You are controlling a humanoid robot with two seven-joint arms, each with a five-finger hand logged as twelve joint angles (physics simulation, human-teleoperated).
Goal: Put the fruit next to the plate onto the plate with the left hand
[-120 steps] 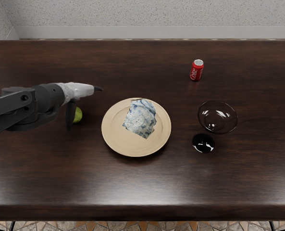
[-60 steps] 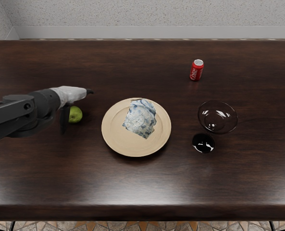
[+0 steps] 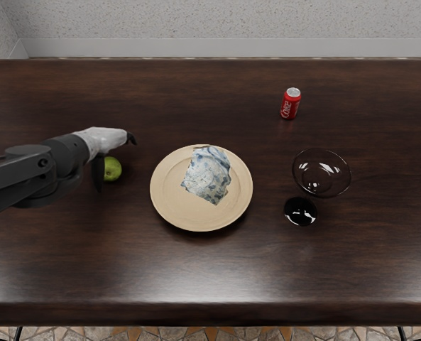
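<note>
1. Head view: your left hand (image 3: 105, 141) comes in from the left edge and hovers over the table (image 3: 196, 277), well left of the plate (image 3: 169, 200).
2. The fruit (image 3: 112, 168), small and green, lies on the table between the hand and the plate. It is near the plate's left rim but apart from it, and it is not on the plate.
3. In the picture the fruit sits just below the pale back of the hand and slightly to its right.
4. One dark finger (image 3: 96, 175) hangs down close along the fruit's left side. You cannot tell whether it touches the fruit.
5. A second dark fingertip points right, beyond the fruit. The hand's fingers are spread apart and close round nothing, so the fruit is not gripped.
6. A crumpled blue-and-white lump (image 3: 207, 174) lies in the middle of the plate.
7. Right of the plate stands a glass bowl (image 3: 321, 172), with a small black round thing (image 3: 300, 211) just in front of it.
8. A red can (image 3: 290, 104) stands upright farther back, well apart from the plate.
</note>
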